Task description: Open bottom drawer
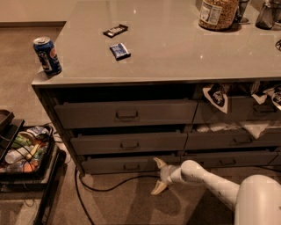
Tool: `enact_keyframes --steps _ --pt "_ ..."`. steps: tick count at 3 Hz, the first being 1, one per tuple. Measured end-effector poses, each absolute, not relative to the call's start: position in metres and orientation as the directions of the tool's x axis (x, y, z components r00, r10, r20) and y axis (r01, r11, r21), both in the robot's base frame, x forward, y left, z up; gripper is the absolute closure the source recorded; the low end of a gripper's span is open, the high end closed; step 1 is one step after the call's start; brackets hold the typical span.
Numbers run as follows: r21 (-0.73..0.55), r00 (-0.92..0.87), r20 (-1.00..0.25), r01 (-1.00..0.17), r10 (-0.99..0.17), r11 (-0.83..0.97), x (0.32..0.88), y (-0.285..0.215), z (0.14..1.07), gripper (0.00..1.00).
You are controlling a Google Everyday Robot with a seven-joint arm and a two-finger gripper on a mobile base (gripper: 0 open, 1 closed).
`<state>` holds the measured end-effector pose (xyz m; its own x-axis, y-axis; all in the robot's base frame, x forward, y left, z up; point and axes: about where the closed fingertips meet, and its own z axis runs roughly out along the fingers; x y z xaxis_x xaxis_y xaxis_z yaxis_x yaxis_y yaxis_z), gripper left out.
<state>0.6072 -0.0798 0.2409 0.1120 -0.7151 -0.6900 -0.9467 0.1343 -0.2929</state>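
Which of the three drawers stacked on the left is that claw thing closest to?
The bottom drawer, the slimmest, lowest front. The open claw hangs just right of its small pull; the middle drawer and top drawer sit higher.

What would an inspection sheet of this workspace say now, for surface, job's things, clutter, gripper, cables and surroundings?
Surface: grey countertop, glossy.
Job's things: bottom drawer, lowest slim front of its stack; centre pull not gripped.
Clutter: Pepsi can at left edge; dark snack bar and blue packet mid-top; food jar at back; snack bags hanging over right-hand drawers.
Gripper: gripper open, low before the drawer's right end, right of the pull; contact cannot be told.
Cables: black cable on the carpet below the drawers.
Surroundings: black cart with bottles at left.
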Motion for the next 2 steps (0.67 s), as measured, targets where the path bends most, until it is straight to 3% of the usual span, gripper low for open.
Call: enact_keyframes --steps 2 --pt "-0.302 0.115 -0.694 -0.942 -0.711 0.143 0.619 -0.079 0.235 0.0"
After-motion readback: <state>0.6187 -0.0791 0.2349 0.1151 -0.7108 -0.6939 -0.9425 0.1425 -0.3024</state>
